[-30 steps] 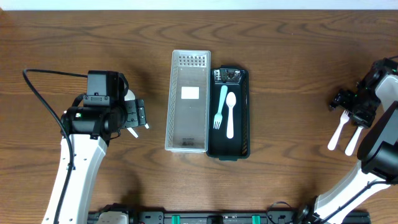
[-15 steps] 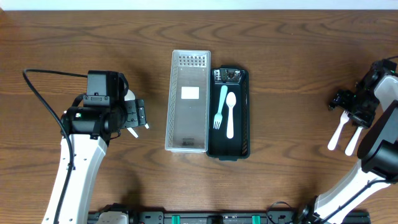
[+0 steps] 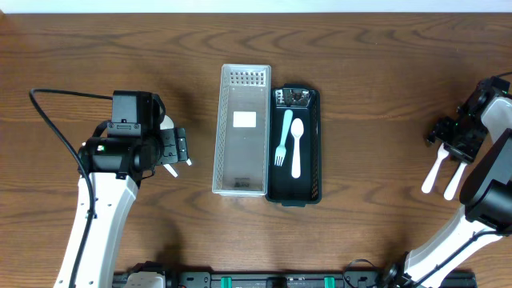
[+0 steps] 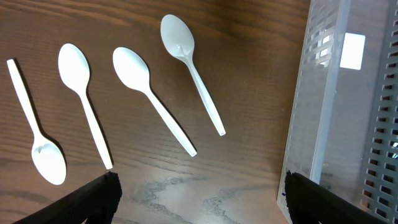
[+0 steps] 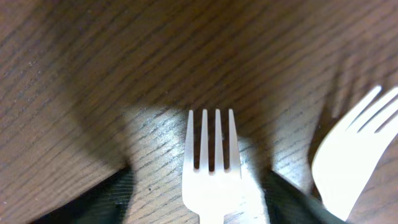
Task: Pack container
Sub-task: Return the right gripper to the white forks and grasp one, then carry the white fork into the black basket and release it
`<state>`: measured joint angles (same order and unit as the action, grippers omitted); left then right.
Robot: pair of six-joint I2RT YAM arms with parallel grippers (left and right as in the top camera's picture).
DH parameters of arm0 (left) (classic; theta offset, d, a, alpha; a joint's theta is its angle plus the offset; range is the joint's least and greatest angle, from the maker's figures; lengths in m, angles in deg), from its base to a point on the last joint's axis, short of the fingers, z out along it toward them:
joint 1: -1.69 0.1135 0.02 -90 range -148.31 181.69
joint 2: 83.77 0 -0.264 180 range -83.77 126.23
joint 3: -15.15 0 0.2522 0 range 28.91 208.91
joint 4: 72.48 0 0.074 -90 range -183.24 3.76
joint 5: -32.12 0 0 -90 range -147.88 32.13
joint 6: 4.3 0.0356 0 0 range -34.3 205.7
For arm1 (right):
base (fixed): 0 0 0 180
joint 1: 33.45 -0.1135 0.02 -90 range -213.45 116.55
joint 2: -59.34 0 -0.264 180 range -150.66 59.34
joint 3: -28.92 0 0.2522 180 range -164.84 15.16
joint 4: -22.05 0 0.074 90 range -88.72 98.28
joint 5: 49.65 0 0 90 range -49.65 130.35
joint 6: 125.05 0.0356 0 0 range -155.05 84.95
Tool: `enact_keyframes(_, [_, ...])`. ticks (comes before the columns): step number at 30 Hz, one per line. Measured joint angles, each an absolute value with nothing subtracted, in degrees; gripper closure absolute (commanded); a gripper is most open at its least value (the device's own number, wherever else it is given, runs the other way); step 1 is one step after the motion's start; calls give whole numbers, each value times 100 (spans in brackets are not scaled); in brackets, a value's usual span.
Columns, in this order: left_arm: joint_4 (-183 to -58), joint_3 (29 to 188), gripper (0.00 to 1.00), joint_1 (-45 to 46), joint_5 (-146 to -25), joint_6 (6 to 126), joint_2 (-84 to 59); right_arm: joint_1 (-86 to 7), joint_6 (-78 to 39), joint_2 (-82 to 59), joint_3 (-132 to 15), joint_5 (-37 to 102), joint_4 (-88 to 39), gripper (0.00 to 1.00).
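A black container holds a light blue fork and a white spoon. A clear ribbed tray lies against its left side and also shows in the left wrist view. My left gripper is open and empty, above several white spoons on the table. My right gripper is open at the far right, its fingers either side of a white fork. A second white fork lies just right of it. Both forks' handles show overhead.
The wooden table carries nothing else. The left arm hides most of the spoons from overhead; only white tips stick out.
My right gripper has shifted very slightly over the forks. The left arm, the container and the cutlery have not moved.
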<state>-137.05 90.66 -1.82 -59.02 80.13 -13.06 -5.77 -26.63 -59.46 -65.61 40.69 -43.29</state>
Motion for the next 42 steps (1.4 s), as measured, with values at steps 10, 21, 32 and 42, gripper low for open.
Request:
enact_keyframes(10, [-13705, 9066, 13, -182, -5902, 8013, -1306, -579, -2652, -5948, -6561, 4071, -4331, 55])
enact_keyframes(21, [-13705, 9066, 13, -182, -5902, 8013, -1306, -623, -2652, -5948, -6561, 4078, -4329, 98])
enact_keyframes(32, [-13705, 9066, 13, -182, -5902, 8011, -1306, -846, -2636, -5915, -6576, 3943, -4591, 99])
enact_keyframes(42, [-13703, 9066, 13, -182, -5902, 8013, -1306, -2605, -2512, -4291, -6963, 3816, -4814, 99])
